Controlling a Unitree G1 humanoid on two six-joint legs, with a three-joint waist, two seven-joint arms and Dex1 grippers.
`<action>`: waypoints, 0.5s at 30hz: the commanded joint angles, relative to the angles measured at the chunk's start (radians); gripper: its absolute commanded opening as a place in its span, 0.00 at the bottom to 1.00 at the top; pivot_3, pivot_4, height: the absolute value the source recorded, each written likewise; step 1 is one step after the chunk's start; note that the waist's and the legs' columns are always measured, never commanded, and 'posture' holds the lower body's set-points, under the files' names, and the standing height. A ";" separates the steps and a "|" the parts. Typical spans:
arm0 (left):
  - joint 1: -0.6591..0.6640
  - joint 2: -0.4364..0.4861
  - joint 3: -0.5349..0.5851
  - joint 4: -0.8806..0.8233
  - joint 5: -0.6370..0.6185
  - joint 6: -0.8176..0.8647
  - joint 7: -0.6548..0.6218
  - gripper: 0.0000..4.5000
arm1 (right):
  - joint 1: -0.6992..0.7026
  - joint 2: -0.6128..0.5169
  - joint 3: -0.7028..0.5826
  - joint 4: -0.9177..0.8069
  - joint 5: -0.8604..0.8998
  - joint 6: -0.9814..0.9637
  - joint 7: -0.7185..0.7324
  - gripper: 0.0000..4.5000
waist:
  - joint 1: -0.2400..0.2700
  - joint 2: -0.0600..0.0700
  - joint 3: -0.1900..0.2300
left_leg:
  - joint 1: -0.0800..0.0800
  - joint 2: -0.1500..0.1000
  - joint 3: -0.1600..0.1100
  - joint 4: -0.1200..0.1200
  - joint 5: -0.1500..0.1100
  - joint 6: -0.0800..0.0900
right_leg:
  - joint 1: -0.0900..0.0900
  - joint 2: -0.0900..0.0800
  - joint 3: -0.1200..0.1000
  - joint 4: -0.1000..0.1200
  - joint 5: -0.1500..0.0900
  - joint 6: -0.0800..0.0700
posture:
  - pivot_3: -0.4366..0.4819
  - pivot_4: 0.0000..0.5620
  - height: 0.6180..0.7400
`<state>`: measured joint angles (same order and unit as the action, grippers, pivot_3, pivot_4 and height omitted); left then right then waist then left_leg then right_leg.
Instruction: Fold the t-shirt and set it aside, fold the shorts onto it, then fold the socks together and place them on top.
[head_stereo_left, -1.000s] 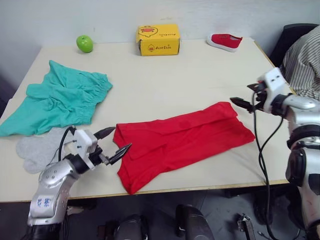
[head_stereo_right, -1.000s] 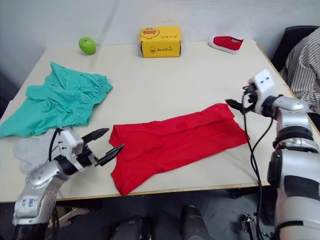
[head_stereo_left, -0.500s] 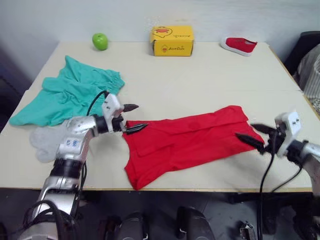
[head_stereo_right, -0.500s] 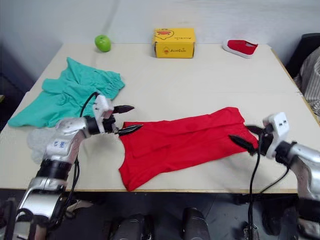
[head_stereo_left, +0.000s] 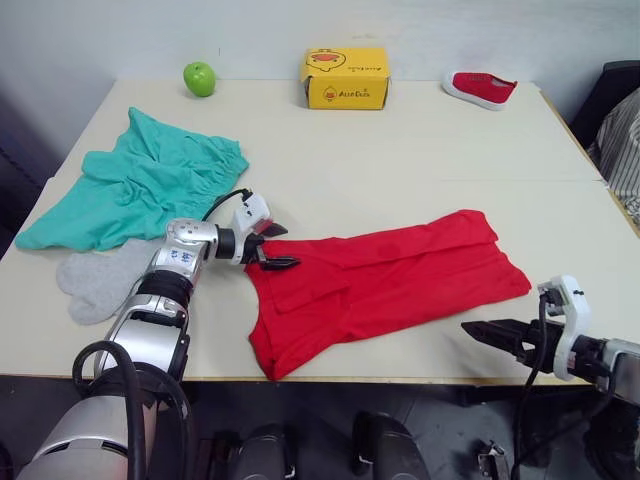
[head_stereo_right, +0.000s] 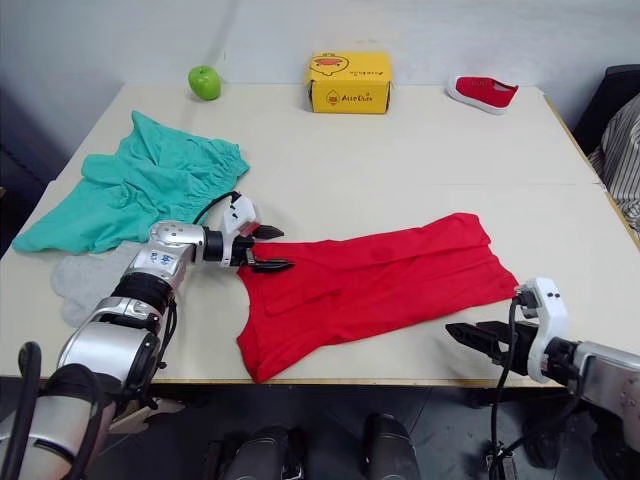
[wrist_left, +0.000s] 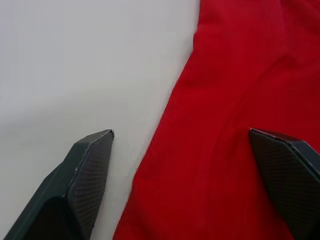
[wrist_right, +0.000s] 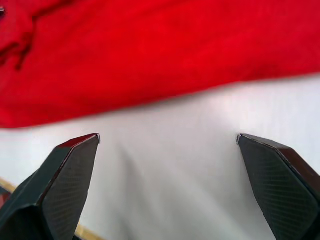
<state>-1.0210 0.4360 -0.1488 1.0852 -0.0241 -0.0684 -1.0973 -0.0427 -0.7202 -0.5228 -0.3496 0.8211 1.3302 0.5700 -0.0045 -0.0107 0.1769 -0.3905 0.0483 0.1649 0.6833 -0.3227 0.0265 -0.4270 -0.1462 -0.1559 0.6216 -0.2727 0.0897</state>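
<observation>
The red t-shirt (head_stereo_left: 380, 285) lies folded lengthwise as a long band across the table's front half. My left gripper (head_stereo_left: 283, 246) is open at the shirt's near-left upper corner, one finger over bare table and the other over red cloth (wrist_left: 235, 75). My right gripper (head_stereo_left: 475, 330) is open, low over the table's front edge, just short of the shirt's right hem (wrist_right: 150, 50). The teal shorts (head_stereo_left: 140, 190) lie spread at the left. The grey socks (head_stereo_left: 100, 280) lie just in front of them.
A green apple (head_stereo_left: 199, 78), a yellow box (head_stereo_left: 345, 78) and a small red shoe (head_stereo_left: 480, 88) stand along the far edge of the table (head_stereo_left: 400, 160). A person in a striped shirt (head_stereo_left: 625, 140) sits at the far right beside a black chair (head_stereo_left: 615, 85).
My left gripper has moved up from the front edge to the shirt's upper left corner. My right gripper has dropped from the shirt's far right end to the front edge. The camera has shifted.
</observation>
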 joint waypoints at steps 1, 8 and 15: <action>-0.022 -0.014 -0.010 0.038 0.035 -0.012 -0.013 1.00 | -0.030 0.029 0.066 0.033 -0.041 -0.044 -0.040 1.00 | 0.000 -0.003 -0.001 | 0.000 0.000 0.000 0.000 0.000 0.000 | 0.000 0.000 0.000 0.000 0.000 0.000 | 0.48 0.27 1.00; -0.016 -0.037 -0.002 0.042 0.045 0.000 -0.054 0.61 | -0.115 0.085 0.164 0.108 -0.112 -0.117 -0.094 0.81 | -0.004 -0.012 -0.007 | 0.001 0.002 0.000 0.001 0.001 0.001 | 0.001 -0.002 0.000 0.000 0.000 0.000 | 0.48 0.27 1.00; 0.075 -0.005 0.026 -0.096 0.012 0.028 -0.082 0.12 | -0.157 0.084 0.209 0.169 -0.183 -0.238 -0.085 0.25 | -0.023 -0.012 -0.007 | 0.001 0.001 0.000 0.000 0.001 0.001 | 0.001 -0.002 0.000 0.003 0.000 0.000 | 0.48 0.27 1.00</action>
<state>-0.9794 0.4221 -0.1257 1.0393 -0.0032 -0.0613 -1.1619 -0.1926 -0.6393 -0.3360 -0.2060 0.6578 1.1146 0.4854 -0.0274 -0.0229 0.1694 -0.3894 0.0497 0.1646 0.6836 -0.3220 0.0271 -0.4262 -0.1478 -0.1559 0.6242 -0.2726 0.0898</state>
